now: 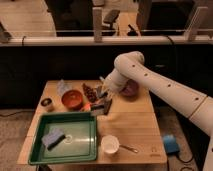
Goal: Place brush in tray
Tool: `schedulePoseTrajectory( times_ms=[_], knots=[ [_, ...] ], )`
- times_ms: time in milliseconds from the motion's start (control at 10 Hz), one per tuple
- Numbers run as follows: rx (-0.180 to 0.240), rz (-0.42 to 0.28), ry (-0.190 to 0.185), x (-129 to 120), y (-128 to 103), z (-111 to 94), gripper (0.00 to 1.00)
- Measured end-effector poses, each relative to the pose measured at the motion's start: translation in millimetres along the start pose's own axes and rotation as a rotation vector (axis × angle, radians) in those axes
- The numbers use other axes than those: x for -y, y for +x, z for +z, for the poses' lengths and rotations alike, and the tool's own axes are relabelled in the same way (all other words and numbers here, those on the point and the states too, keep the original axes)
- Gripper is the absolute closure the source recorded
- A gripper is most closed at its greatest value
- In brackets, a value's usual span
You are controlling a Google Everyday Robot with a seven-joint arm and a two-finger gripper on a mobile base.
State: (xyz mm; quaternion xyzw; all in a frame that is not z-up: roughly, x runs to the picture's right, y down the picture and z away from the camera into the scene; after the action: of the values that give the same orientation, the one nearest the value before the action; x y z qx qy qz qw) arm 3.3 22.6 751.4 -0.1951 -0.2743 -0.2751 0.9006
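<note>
The green tray (36,145) lies at the front left of the wooden table, with a pale blue sponge (52,135) in it and a thin dark streak beside the sponge. My gripper (103,95) hangs from the white arm over the middle of the table, just above a flat black slab (102,107) and to the right of the tray's far corner. It is shut, and I cannot see anything held in it. I cannot pick out the brush with certainty among the dark shapes under the gripper.
A red-orange bowl (73,99) and a dark snack bag (90,92) stand left of the gripper, and a purple bowl (132,89) sits behind the arm. A white cup (110,145) and a spoon (129,148) are near the front edge. A small dark cup (46,103) stands at far left.
</note>
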Motion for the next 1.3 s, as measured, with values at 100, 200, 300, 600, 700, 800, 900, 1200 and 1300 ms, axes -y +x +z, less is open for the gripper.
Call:
schedulePoseTrajectory(
  times_ms=[100,200,300,600,700,800,900,1200,1300],
  knots=[
    [0.011,-0.011,-0.001,1,-3,0,0.97],
    [0.026,-0.027,-0.002,7,-12,3,0.97],
    [0.036,-0.039,-0.003,11,-19,4,0.97],
    [0.071,-0.078,-0.011,15,-32,6,0.97],
    [0.079,-0.087,-0.014,16,-35,7,0.97],
    [0.090,-0.102,-0.018,19,-42,9,0.97],
    [0.108,-0.126,-0.025,25,-54,13,0.97],
    [0.142,-0.163,-0.044,29,-72,15,0.97],
    [0.152,-0.174,-0.052,30,-79,18,0.97]
  ],
)
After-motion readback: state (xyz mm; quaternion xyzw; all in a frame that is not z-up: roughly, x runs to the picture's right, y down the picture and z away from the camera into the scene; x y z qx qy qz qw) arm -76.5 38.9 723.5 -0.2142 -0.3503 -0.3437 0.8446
